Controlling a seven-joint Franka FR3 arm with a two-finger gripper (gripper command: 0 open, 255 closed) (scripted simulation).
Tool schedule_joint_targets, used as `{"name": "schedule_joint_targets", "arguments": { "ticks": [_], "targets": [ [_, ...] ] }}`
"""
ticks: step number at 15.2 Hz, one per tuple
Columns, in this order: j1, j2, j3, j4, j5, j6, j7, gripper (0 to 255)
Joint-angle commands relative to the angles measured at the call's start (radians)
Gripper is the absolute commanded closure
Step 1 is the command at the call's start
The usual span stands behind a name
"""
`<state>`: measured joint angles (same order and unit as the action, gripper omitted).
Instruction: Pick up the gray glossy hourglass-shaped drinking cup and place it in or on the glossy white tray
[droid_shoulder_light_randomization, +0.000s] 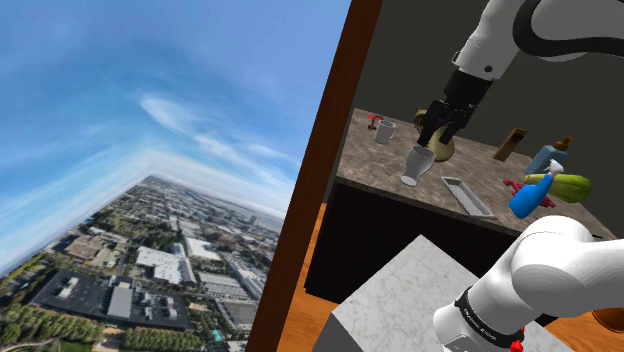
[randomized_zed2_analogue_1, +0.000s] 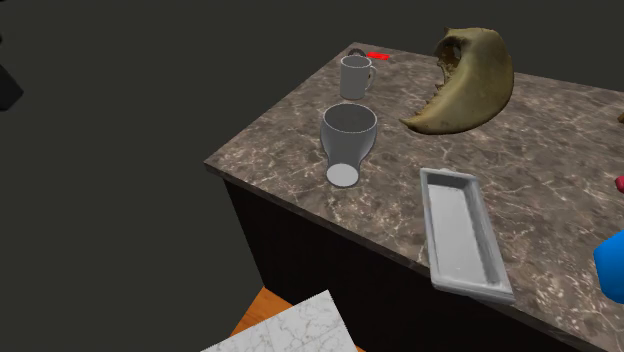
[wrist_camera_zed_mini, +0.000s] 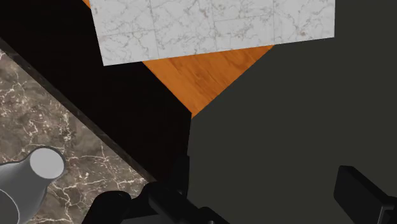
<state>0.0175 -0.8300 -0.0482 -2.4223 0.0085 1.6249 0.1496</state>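
The grey hourglass-shaped cup (droid_shoulder_light_randomization: 417, 165) (randomized_zed2_analogue_1: 347, 141) stands on the dark marble counter (randomized_zed2_analogue_1: 560, 150), close to its front edge. A glossy white oblong tray (droid_shoulder_light_randomization: 467, 196) (randomized_zed2_analogue_1: 460, 236) lies a short way from it, on the shoulder view's right, with nothing in it. My black gripper (droid_shoulder_light_randomization: 433, 140) hangs well off to the side of the cup, out past the counter's edge. In the wrist view the gripper (wrist_camera_zed_mini: 270, 191) is open, its fingers (wrist_camera_zed_mini: 364, 193) stand wide apart with nothing between them, and the cup (wrist_camera_zed_mini: 25, 181) lies off to the side of them.
A grey mug (droid_shoulder_light_randomization: 385, 131) (randomized_zed2_analogue_1: 355, 76) stands behind the cup, with an olive curved object (randomized_zed2_analogue_1: 464, 85) next to it. A blue spray bottle (droid_shoulder_light_randomization: 530, 194), a yellow-green object (droid_shoulder_light_randomization: 567, 186) and a brown block (droid_shoulder_light_randomization: 512, 144) crowd the counter beyond the tray. My marble-topped stand (droid_shoulder_light_randomization: 410, 300) is below.
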Motion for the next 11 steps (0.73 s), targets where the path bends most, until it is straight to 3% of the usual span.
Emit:
{"name": "schedule_joint_targets", "arguments": {
  "ticks": [1,11],
  "targets": [
    [0.000,0.000,0.000,0.000,0.000,0.000,0.000,0],
    [-0.051,0.130,-0.246,-0.040,-0.106,0.201,-0.268,0]
  ]
}}
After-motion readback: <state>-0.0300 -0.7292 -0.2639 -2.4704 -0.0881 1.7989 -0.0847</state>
